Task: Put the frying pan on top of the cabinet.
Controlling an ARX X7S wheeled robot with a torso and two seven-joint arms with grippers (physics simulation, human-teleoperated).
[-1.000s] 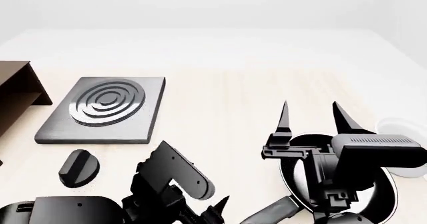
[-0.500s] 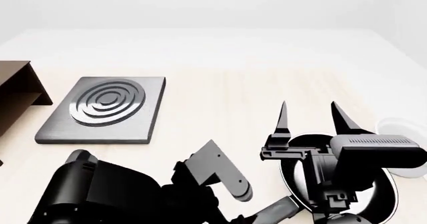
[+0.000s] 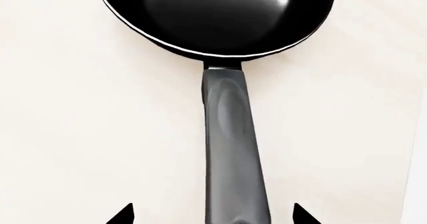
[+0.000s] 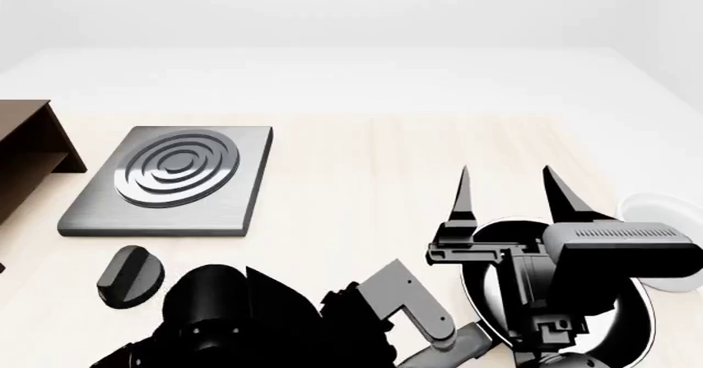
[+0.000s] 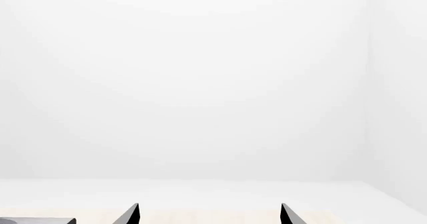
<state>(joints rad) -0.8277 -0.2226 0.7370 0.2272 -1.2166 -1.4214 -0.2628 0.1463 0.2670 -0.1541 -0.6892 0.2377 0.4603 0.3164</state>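
Approach step: the left claw [image 3: 212,215], jaws spread and empty, straddles the handle of the frying pan [image 3: 215,18], whose bowl lies ahead on the table, so closing comes next, while the open right claw [image 4: 505,191] hovers above the pan, the cabinet [image 4: 28,150] far left.

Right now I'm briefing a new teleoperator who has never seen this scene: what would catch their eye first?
Most striking is the round black glossy frying pan with its long dark grey handle, which runs between the open left gripper's fingertips in the left wrist view. In the head view, the open right gripper hangs above the pan at lower right. The grey square hob with concentric rings lies at left, beside the dark brown wooden cabinet.
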